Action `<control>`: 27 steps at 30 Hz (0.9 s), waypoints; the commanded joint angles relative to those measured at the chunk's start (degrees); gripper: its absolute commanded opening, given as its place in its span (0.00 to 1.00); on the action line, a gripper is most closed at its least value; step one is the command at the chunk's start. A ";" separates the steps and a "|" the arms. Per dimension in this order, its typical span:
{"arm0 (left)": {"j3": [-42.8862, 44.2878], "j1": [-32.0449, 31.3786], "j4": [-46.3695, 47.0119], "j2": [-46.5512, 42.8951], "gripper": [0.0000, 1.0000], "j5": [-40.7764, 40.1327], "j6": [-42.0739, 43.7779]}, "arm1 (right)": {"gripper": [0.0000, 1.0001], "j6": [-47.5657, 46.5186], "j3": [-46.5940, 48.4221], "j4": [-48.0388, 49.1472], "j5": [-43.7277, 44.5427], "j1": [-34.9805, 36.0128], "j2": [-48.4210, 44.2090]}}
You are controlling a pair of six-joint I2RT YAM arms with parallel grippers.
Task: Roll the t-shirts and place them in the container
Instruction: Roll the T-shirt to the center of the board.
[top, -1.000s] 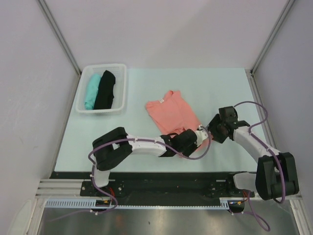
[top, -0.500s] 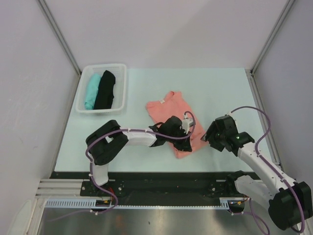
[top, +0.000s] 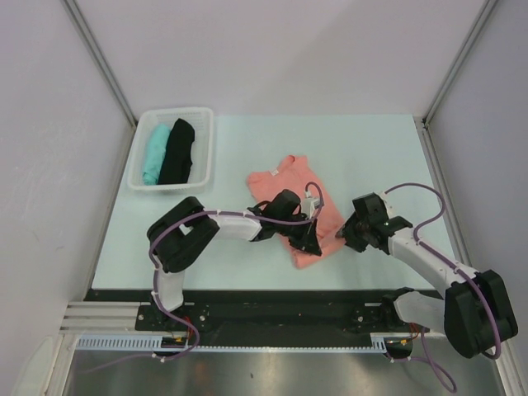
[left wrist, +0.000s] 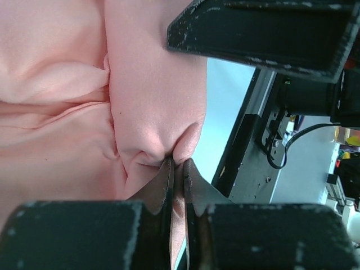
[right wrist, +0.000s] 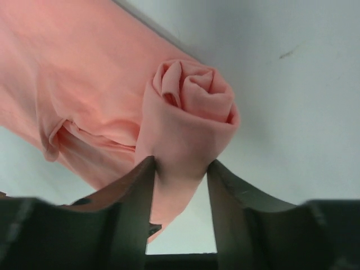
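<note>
- Top view only: your salmon-pink t-shirt (top: 279, 183) lies mid-table (top: 371, 148), to the right of the white basket (top: 169, 189). Both arms meet at its near-right end.
- Top view hides the left grip and the right gripper's closing; only the wrist views show them.
- Left wrist view: your left gripper (left wrist: 178, 169) is nearly closed, pinching a thin fold of the pink cloth (left wrist: 152, 73) at its edge. The cloth puckers towards the pinch.
- Right wrist view: your right gripper (right wrist: 180, 169) is closing on the rolled end (right wrist: 191, 107), one finger on each side and the cloth not yet squeezed between them. The spiral of layers faces the camera, and the rest of the shirt runs flat off to the left.
- Count: three t-shirts, one basket, two grippers.
- In the basket, at the far left of the table: a teal t-shirt (top: 154, 153) and a black t-shirt (top: 176, 151), side by side, both bundled.
- Pink shirt: plain, soft and creased, rolled at the near end only.
</note>
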 commanded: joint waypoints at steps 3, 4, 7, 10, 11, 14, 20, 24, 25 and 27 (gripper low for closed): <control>-0.18 1.12 -0.70 0.33 0.08 2.95 -0.53 | 0.31 3.86 0.74 2.67 0.25 -1.56 1.83; 0.08 1.21 -0.96 0.24 0.08 2.77 -0.44 | 0.28 3.86 0.92 2.15 0.17 -1.65 2.00; 0.61 1.38 -2.19 -0.02 0.11 1.81 0.18 | 0.23 4.21 1.45 1.44 0.52 -1.92 2.09; 1.14 1.38 -3.42 -0.28 0.15 0.93 0.97 | 0.22 4.73 2.58 0.92 0.51 -2.18 2.70; 1.31 1.38 -4.21 -0.54 0.15 0.75 1.41 | 0.22 4.91 2.94 0.57 0.69 -2.27 3.05; 1.32 1.47 -5.88 -1.95 0.25 -1.44 2.28 | 0.19 5.00 5.13 -0.75 0.61 -2.27 4.72; 0.00 1.38 -9.22 -5.64 0.48 -6.98 4.13 | 0.10 5.35 9.00 -3.04 0.69 -2.27 9.64; -1.76 0.77 -10.19 -9.15 0.55 -12.33 5.36 | 0.05 5.61 10.85 -3.66 0.08 -2.18 12.72; -2.02 0.51 -12.20 -10.29 0.56 -13.48 5.80 | 0.04 5.79 11.20 -3.92 -0.01 -2.09 13.16; -2.11 -0.54 -14.05 -11.26 0.57 -16.64 7.21 | 0.02 6.14 12.51 -4.53 0.25 -2.09 14.57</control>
